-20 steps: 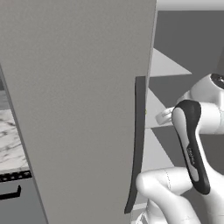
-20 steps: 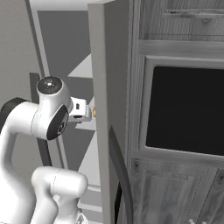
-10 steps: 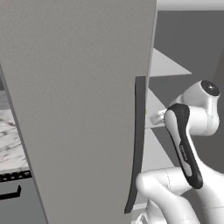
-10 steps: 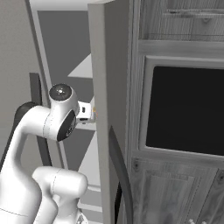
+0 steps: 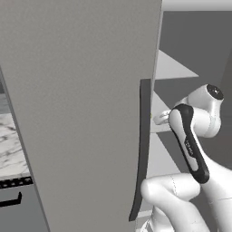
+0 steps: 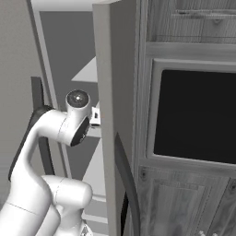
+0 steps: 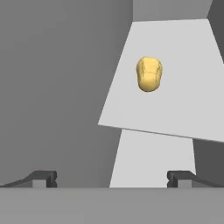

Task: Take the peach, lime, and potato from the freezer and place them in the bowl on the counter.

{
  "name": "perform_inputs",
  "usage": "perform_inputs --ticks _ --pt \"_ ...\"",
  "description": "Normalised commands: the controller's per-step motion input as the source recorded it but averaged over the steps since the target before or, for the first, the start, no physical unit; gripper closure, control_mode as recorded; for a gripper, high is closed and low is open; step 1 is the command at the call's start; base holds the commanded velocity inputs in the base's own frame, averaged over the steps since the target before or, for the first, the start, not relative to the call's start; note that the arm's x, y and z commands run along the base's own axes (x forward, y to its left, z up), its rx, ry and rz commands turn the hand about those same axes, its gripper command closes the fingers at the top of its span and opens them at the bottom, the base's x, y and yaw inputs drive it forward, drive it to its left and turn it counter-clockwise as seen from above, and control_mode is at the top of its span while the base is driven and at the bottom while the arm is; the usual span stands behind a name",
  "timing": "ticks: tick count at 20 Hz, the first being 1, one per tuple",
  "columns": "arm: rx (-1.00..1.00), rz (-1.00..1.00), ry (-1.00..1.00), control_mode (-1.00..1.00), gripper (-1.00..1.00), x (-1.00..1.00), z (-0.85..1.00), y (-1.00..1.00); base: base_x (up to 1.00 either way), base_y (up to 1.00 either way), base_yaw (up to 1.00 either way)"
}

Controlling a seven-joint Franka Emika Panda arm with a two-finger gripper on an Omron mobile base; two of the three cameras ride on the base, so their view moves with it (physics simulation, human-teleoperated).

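Claw (image 7: 112, 178) spread wide, well short of potato (image 7: 149, 73).

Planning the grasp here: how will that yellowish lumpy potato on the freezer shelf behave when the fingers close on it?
The potato looks stiff and solid, so it probably won't deform. Its lumpy, rounded form may wobble or roll on the flat white shelf if nudged. The open gripper seems wide enough to span it, though its uneven sides might slip.

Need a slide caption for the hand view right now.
Open end effector faces a yellow potato on a white freezer shelf.
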Motion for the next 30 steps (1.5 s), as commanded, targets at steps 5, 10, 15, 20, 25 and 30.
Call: perform_inputs --ticks 5,10,15,20,25,30 --pt "0.05 0.00 0.00 -1.00 -1.00 0.32 -0.02 -0.08 0.00 0.00 0.00" --pt "0.00 0.00 0.00 -1.00 -1.00 0.26 -0.19 0.00 0.00 0.00 0.00" --pt "0.00 0.00 0.00 -1.00 -1.00 0.29 -0.24 0.00 0.00 0.00 0.00" --pt "0.00 0.00 0.00 -1.00 -1.00 0.38 -0.21 0.00 0.00 0.00 0.00" --pt "0.00 0.00 0.00 -1.00 -1.00 0.32 -0.09 0.00 0.00 0.00 0.00" --pt "0.00 0.00 0.00 -1.00 -1.00 0.36 -0.02 0.00 0.00 0.00 0.00"
